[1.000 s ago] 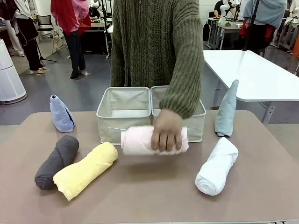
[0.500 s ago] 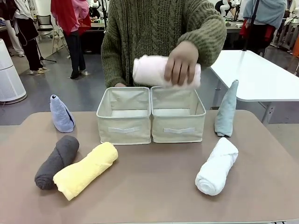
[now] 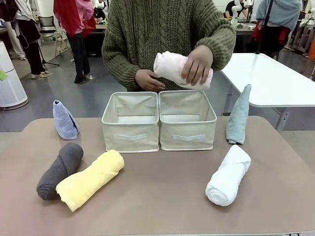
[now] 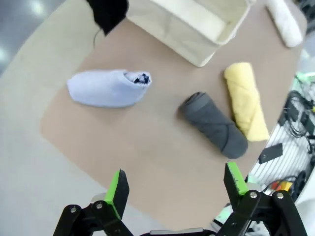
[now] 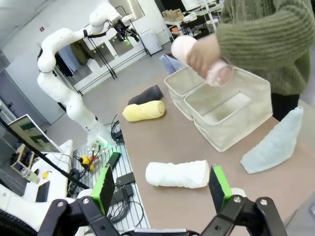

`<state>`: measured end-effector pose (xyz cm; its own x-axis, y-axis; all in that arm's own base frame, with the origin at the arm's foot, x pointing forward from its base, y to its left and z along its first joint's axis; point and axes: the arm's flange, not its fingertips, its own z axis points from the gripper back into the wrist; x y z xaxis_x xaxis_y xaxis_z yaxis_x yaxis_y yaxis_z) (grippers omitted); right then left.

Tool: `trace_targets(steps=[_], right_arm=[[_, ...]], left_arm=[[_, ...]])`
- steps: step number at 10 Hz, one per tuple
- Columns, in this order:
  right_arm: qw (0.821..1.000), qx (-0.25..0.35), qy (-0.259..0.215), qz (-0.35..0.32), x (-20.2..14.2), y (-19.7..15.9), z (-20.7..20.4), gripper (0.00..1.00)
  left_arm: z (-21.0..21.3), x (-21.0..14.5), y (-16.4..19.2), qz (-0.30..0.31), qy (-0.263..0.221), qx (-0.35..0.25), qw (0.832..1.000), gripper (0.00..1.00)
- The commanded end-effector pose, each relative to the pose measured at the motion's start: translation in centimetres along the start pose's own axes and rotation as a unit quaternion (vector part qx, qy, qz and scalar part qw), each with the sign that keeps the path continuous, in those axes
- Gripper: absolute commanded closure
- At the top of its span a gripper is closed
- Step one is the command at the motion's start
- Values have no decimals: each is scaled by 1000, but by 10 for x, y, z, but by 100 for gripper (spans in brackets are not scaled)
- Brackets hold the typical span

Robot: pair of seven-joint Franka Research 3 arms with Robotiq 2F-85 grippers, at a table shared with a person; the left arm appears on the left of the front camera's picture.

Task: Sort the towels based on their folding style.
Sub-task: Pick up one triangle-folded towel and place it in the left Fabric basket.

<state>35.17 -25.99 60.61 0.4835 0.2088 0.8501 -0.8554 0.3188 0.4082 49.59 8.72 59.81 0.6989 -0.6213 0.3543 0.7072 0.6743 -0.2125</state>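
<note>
A person in a green sweater holds a rolled pink towel (image 3: 172, 68) in one hand above the right beige bin (image 3: 187, 120). On the table lie a rolled dark grey towel (image 3: 60, 169), a rolled yellow towel (image 3: 91, 179) and a rolled white towel (image 3: 228, 175). A light blue cone-folded towel (image 3: 64, 120) stands at the left, a pale teal cone (image 3: 239, 115) at the right. My left gripper (image 4: 174, 189) hangs open high beyond the table's left end. Open too, my right gripper (image 5: 162, 189) is raised near the white towel (image 5: 178, 173).
Two beige fabric bins stand side by side mid-table; the left bin (image 3: 130, 123) shows nothing inside. A white table (image 3: 266, 81) stands behind at the right. My left arm (image 5: 43, 48) rises beyond the table's end in the right wrist view.
The person lifted the pink towel from the table in front of the bins up above the right bin, then brought the other hand near it. Both grippers stayed open.
</note>
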Motion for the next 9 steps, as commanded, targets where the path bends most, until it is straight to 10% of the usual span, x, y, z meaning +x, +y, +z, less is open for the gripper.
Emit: trace_targets(steps=[1,9], right_arm=[[1000,3,-5,0,0,3,-2,0],[1000,3,-5,0,0,3,-2,0]], left_arm=[[-32,12,-35,95,59,38,993,0],[-49,35,-47,135,60,68,987,0]])
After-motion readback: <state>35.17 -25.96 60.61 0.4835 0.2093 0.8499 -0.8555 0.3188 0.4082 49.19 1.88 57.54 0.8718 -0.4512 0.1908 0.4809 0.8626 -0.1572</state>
